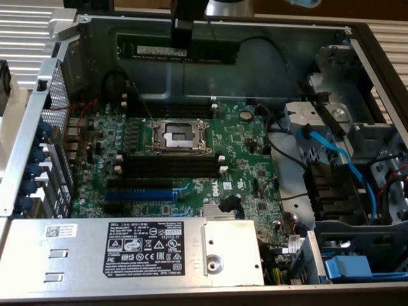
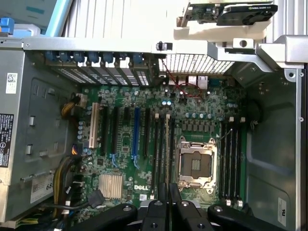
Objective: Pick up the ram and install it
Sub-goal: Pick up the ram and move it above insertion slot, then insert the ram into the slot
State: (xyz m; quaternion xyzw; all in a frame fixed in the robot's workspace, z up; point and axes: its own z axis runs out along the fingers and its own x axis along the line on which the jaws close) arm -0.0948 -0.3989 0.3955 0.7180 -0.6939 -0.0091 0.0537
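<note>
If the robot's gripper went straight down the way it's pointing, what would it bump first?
Likely the black memory slots beside the CPU socket. The gripper holds the ram edge-down over the motherboard, so the stick would reach them before the jaws; which slot is unclear.

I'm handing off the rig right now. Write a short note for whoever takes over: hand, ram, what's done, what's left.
Hand: shut on the ram, gripping it near mid-length.
Ram: held level in the air over the open case, clear of the board, in no slot.
Done: pickup.
Left: install. The black slots beside the socket are empty.
</note>
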